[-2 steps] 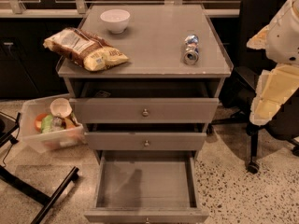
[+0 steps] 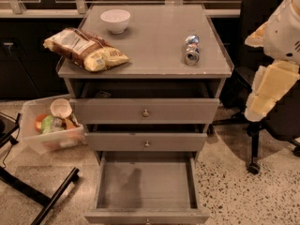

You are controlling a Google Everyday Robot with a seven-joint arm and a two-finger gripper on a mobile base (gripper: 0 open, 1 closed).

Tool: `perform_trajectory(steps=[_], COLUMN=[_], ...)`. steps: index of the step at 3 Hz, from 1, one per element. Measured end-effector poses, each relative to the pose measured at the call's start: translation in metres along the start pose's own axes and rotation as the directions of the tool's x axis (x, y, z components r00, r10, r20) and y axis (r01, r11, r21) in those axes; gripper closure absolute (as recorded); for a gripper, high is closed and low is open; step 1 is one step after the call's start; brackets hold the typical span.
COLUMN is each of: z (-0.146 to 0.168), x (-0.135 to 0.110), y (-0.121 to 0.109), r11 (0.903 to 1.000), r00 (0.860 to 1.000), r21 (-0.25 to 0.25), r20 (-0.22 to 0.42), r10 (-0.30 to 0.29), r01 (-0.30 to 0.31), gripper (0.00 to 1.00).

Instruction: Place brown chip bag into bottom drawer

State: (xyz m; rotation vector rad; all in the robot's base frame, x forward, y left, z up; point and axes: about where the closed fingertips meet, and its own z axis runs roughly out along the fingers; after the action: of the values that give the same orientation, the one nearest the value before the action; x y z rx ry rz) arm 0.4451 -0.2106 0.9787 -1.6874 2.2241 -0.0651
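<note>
The brown chip bag (image 2: 86,49) lies on the cabinet top near its front left corner, brown and pale yellow with a whitish label. The bottom drawer (image 2: 146,184) is pulled open below the two shallower drawers, and its flat grey inside is bare. My gripper (image 2: 262,102) hangs at the right edge of the view, beside the cabinet and higher than the top drawer. It is far to the right of the bag, with the white arm (image 2: 286,27) above it. It holds nothing that I can see.
A white bowl (image 2: 115,20) stands at the back left of the cabinet top (image 2: 154,41), and a crushed silver can (image 2: 191,49) lies at the right. A clear plastic bin (image 2: 49,125) of items sits on the floor at the left. An office chair (image 2: 255,139) stands at the right, and black stand legs (image 2: 42,196) cross the floor at lower left.
</note>
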Motion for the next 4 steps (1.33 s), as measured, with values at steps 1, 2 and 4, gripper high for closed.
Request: perform_trajectory(steps=[1, 2, 4], z=[0.023, 0.053, 0.052], x=[-0.045, -0.112, -0.128], y=[-0.026, -0.054, -0.072], r11=[0.9991, 0.9914, 0.9842], r00=[0.994, 0.957, 0.935], r21=[0.003, -0.002, 0.045], r20=[0.104, 0.262, 0.323], r10=[0.042, 0.127, 0.148], r01=[-0.043, -0.131, -0.171], gripper=[0.0, 0.0, 0.0])
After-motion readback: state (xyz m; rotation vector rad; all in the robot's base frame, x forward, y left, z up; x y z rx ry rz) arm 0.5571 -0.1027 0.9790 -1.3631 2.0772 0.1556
